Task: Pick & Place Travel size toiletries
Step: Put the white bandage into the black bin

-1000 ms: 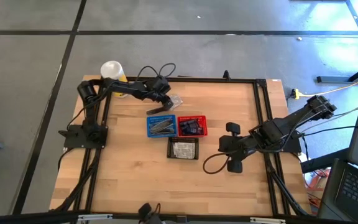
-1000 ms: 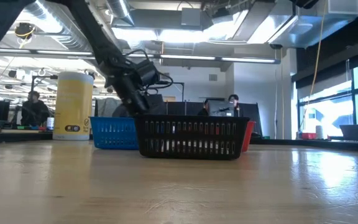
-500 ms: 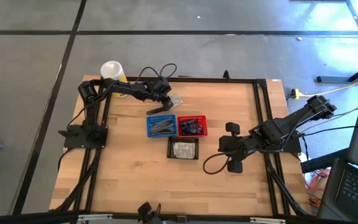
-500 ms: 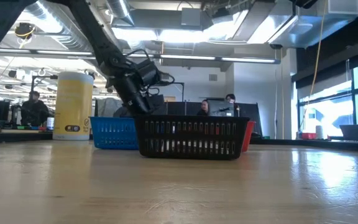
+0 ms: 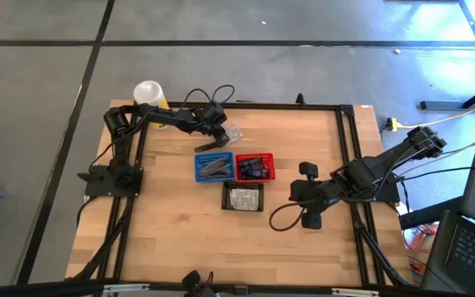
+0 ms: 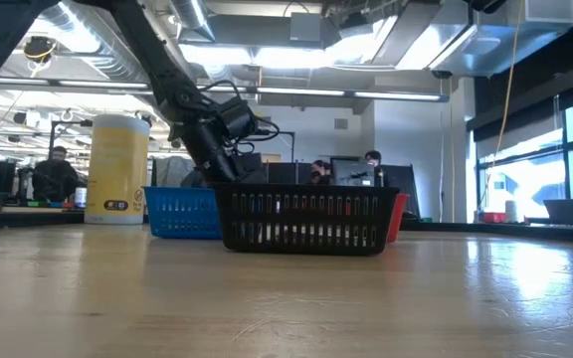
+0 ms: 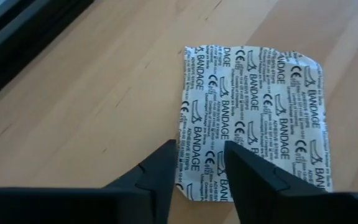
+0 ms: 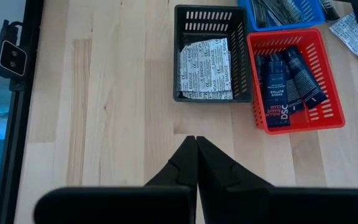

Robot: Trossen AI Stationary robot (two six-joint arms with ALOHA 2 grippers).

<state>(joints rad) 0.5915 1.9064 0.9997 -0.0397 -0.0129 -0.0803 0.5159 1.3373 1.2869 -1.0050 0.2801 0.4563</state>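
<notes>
Since a second ago my left fingers [image 7: 197,163] have shifted slightly, narrowly parted over the bandage packet's [image 7: 253,118] edge; right fingers [image 8: 196,163] rest pressed together.

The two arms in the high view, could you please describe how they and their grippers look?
Both are dark, jointed arms on black bases. The left arm trails looped black cables near its wrist; the right arm has a black cable curling beside the right gripper. The left gripper has two dark, wedge-shaped fingers.
</notes>
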